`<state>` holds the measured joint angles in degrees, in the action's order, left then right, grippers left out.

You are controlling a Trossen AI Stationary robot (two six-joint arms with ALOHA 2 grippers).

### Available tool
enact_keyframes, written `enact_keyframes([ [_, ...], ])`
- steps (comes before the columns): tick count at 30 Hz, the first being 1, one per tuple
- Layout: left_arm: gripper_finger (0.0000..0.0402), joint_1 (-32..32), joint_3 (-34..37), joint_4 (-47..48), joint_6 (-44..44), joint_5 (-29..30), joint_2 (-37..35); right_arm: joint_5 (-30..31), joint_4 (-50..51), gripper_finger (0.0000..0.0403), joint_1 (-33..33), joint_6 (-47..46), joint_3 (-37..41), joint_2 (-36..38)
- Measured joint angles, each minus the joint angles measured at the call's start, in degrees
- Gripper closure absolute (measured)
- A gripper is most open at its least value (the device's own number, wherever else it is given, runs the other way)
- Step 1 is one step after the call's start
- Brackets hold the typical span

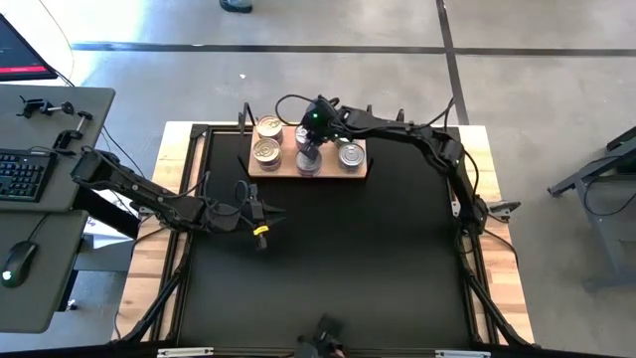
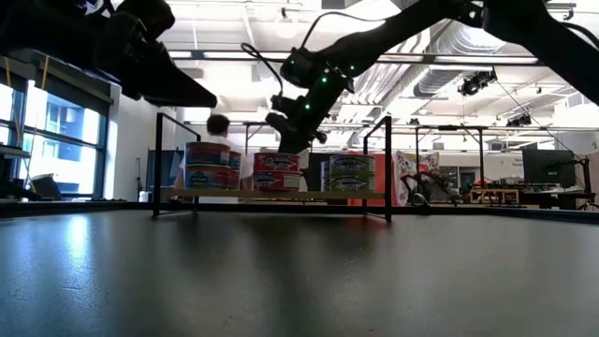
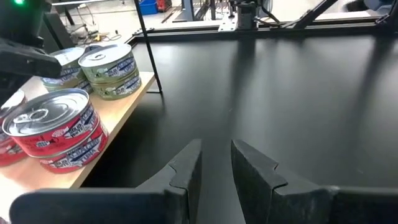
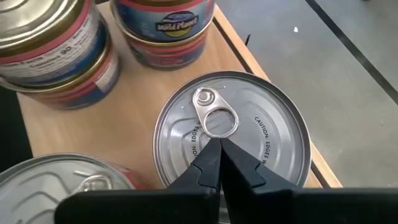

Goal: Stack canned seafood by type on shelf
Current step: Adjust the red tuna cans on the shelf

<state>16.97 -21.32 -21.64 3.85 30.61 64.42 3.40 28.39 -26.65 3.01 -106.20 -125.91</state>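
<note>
Right wrist view: right end effector [image 4: 221, 155] pinched closed, empty, above silver tin [image 4: 233, 134] on shelf [image 4: 56, 127], frame centre; rigid, slick, probably weighty; grip rim sides. Left end effector [image 3: 216, 163] narrow, idle.

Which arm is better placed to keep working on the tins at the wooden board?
The right. Its gripper hangs directly over the tins on the board, fingers shut just above a silver lid. The left gripper hovers over the bare black mat, off the board and holding nothing.
</note>
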Motion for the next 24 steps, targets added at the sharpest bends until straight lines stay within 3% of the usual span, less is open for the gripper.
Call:
enact_keyframes([
  [18, 0.0326, 0.0, 0.0, 1.0, 1.1, 0.0, 0.0, 5.3, -2.7, 0.0403, 0.4, -1.2, 0.3, 2.3],
  [21, 0.0326, 0.1, 0.0, 1.3, 1.4, 0.0, 0.0, 2.3, -2.3, 0.0403, 2.1, 1.1, 0.2, 3.7],
  [24, 0.0326, 0.1, 0.0, 1.5, 1.6, 0.0, 0.0, -5.0, -0.3, 0.0403, 4.3, 3.3, 0.2, 4.1],
])
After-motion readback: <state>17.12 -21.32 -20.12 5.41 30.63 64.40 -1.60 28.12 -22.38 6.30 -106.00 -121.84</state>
